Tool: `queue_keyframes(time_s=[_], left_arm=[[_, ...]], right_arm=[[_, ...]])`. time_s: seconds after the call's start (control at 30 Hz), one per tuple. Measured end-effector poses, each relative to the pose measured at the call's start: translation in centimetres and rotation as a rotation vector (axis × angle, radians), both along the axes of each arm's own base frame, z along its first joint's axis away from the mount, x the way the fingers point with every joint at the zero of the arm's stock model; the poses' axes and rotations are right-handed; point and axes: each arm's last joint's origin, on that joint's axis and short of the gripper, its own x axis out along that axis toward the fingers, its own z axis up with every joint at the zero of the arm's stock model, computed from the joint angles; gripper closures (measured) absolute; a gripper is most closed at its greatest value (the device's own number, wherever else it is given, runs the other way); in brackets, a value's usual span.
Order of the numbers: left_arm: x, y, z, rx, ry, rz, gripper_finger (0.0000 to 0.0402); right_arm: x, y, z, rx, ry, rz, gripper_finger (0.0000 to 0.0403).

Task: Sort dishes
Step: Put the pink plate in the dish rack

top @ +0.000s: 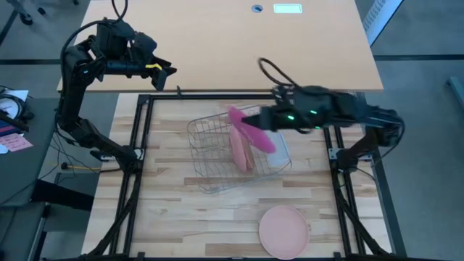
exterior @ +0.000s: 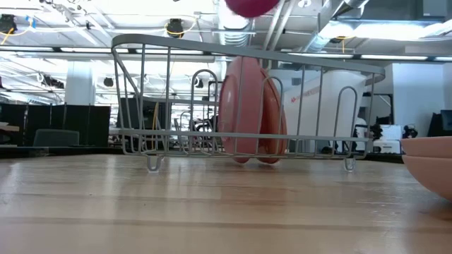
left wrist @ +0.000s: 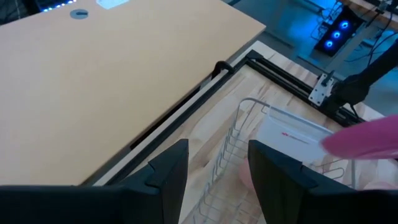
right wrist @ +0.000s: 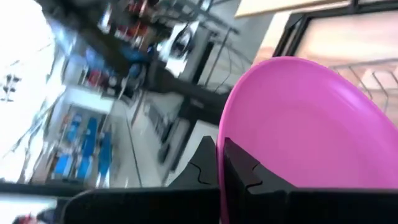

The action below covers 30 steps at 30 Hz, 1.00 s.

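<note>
No lettering can be read with any certainty: the translucent tub (exterior: 321, 106) in the wire rack (exterior: 176, 92) carries a small red printed label, seen in the low and left wrist views, but its characters are too small to make out.

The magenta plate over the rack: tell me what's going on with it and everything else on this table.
The right gripper is shut on the rim of the magenta plate, holding it above the wire rack. Two salmon-pink plates already stand on edge in the rack. Another salmon plate lies flat on the table near its front edge. The left gripper waits open, raised beyond the rack's far left corner, holding nothing.
</note>
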Motion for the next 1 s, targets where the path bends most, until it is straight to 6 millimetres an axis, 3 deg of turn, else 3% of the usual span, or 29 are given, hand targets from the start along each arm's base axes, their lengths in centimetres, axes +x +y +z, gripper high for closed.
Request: queue_keyframes(time_s=[0.2,0.37,0.53,0.67,0.83,1.0], left_arm=[[0.0,0.1,0.0,0.000,-0.001,0.024,0.0240],[0.4,0.4,-0.2,0.001,0.010,0.039,0.0240],[0.7,0.7,-0.1,-0.012,-0.017,0.051,0.0240],[0.9,0.9,0.1,0.003,-0.041,0.049,0.0240],[1.4,1.3,0.2,0.016,-0.058,0.056,0.0240],[1.7,1.5,0.2,0.024,-0.059,0.053,0.0240]], right_arm=[[-5.3,1.4,0.5,-0.043,0.134,-0.003,0.0403],[-6.4,1.6,-0.4,-0.054,0.252,-0.002,0.0403],[-4.1,1.6,-1.1,-0.056,0.248,-0.025,0.0403],[-1.1,1.8,-1.8,-0.072,0.205,-0.025,0.0403],[3.4,1.3,-1.9,-0.099,0.032,0.000,0.0403],[6.0,0.0,-1.8,-0.144,-0.093,0.012,0.0403]])
